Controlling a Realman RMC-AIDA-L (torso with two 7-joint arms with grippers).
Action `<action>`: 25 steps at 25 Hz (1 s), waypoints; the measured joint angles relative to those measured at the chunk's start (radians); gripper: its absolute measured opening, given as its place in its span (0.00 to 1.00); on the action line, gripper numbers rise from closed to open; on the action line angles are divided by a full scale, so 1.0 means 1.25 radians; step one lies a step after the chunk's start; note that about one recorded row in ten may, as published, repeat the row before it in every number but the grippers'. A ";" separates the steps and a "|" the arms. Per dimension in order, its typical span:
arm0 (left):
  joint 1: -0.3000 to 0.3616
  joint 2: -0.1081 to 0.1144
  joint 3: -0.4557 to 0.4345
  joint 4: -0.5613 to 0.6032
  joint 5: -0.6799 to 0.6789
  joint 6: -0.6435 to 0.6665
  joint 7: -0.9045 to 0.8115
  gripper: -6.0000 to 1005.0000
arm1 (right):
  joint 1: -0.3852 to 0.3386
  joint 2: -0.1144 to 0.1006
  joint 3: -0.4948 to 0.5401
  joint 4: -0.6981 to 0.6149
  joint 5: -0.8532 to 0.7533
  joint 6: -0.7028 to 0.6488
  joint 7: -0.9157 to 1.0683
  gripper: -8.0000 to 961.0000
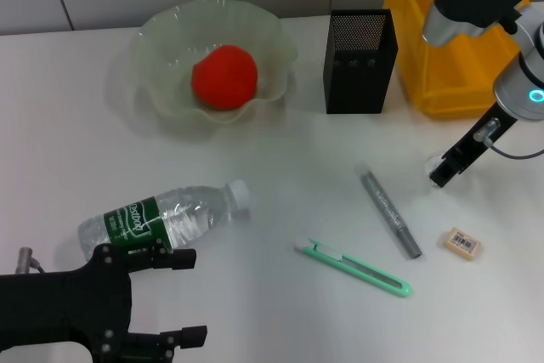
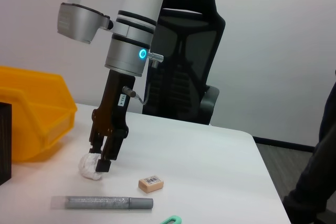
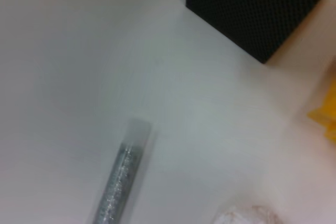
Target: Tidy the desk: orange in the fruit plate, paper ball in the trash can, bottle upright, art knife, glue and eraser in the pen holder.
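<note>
Crumpled white paper ball (image 2: 90, 166) at right end effector (image 2: 100, 160)

Smooth matt white worktop (image 1: 280, 159). Translucent glossy plastic fruit plate (image 1: 161, 48) with wavy rim; clear plastic bottle (image 1: 166, 218) with green label; black perforated metal-mesh pen holder (image 1: 359, 61); glossy yellow plastic bin (image 1: 442, 65); glittery grey glue stick (image 1: 389, 212); crumpled white paper ball (image 2: 89, 167).

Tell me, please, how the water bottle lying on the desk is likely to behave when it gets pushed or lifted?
The bottle lies on its round side, so a push would probably roll it. It looks clear and thin-walled, so likely light and may dent under a squeeze. The left gripper is nearest.
</note>
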 joint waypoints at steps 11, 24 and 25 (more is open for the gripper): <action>-0.002 0.000 0.000 -0.001 0.001 -0.006 0.000 0.83 | -0.029 -0.002 0.019 -0.174 0.004 -0.112 -0.010 0.44; -0.003 -0.001 0.000 -0.001 0.001 -0.010 0.004 0.83 | -0.083 0.008 0.021 -0.553 0.000 -0.229 0.003 0.44; -0.003 -0.001 0.000 -0.001 0.001 -0.010 0.004 0.83 | -0.083 0.008 0.021 -0.553 0.000 -0.229 0.003 0.44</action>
